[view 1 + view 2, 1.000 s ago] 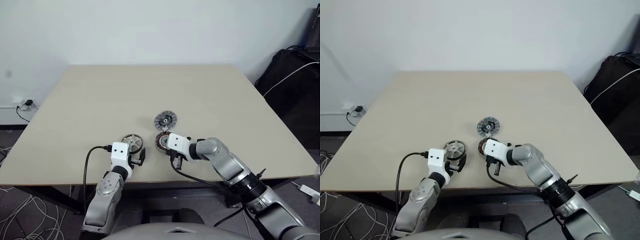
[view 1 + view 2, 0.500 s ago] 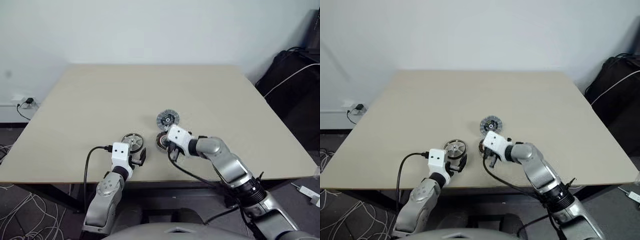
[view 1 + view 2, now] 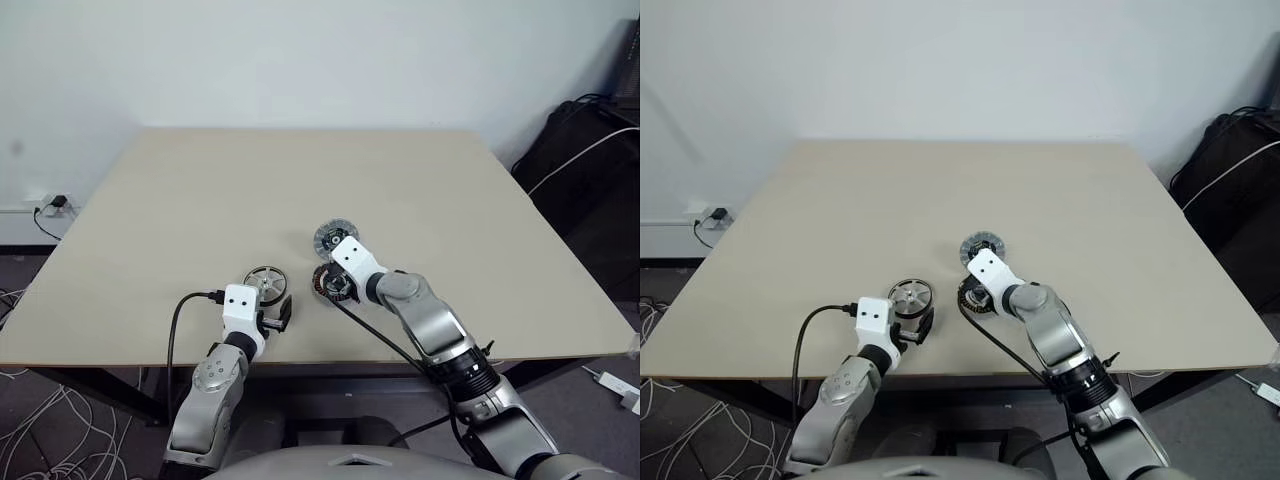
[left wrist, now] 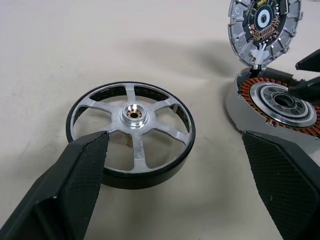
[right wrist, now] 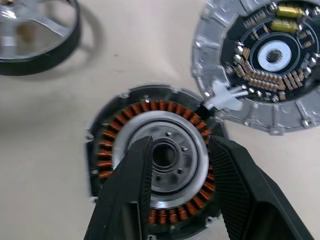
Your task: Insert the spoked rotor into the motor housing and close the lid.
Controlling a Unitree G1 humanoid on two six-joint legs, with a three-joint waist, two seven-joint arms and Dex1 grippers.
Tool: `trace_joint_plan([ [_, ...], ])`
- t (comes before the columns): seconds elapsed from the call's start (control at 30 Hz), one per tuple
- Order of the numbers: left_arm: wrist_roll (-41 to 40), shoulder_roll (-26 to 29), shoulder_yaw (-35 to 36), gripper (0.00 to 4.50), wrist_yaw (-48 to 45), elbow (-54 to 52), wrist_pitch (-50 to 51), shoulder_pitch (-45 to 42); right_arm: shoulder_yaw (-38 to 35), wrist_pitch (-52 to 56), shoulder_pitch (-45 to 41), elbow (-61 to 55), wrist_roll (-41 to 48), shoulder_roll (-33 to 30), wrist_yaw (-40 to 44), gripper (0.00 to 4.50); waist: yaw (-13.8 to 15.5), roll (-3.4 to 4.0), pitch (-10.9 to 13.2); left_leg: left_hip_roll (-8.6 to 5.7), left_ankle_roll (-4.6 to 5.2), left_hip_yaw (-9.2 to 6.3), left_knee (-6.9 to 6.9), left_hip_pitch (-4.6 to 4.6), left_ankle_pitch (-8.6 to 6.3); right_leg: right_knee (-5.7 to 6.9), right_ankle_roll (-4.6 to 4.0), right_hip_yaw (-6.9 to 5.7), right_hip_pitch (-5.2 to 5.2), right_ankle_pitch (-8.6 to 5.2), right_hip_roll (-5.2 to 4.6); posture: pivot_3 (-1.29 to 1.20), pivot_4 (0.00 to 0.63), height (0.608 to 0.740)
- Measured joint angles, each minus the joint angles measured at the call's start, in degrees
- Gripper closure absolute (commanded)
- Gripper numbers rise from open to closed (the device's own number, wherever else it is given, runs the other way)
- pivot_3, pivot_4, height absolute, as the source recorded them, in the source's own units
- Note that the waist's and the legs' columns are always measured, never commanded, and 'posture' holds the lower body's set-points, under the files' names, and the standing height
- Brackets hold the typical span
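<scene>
Copper windings ring the motor housing (image 5: 155, 160), which lies flat near the tabletop's (image 3: 200, 190) front edge, about midway along it. Its hinged lid (image 5: 265, 60) lies open just behind it, circuit face up. Above the housing's pale centre, the right gripper (image 5: 177, 165) points down with its 2 fingers parted, holding nothing. Left of the housing lies the spoked rotor (image 4: 131, 134), between the wide-spread fingers of the left gripper (image 4: 175, 175), which grips nothing.

The spoked rotor (image 4: 131, 133) is silver with a black rim. Copper-orange windings ring the motor housing's (image 5: 155, 165) pale centre. The lid (image 5: 265, 65) is ribbed grey around a dark middle. The table (image 3: 250, 190) is beige.
</scene>
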Motion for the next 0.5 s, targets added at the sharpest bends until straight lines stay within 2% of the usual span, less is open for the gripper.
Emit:
trace_joint_plan([
  [0.5,-0.03,-0.13,0.01,0.00,0.09,0.00,-0.01,0.05,0.32,-0.04,-1.12,3.81,0.07,0.47,-1.04,2.62,-0.38,0.02,-0.01,0.00,0.00,0.00,0.00,0.00,0.00,0.00,0.00,0.01,0.00,0.00,0.01,0.00,0.000,0.740],
])
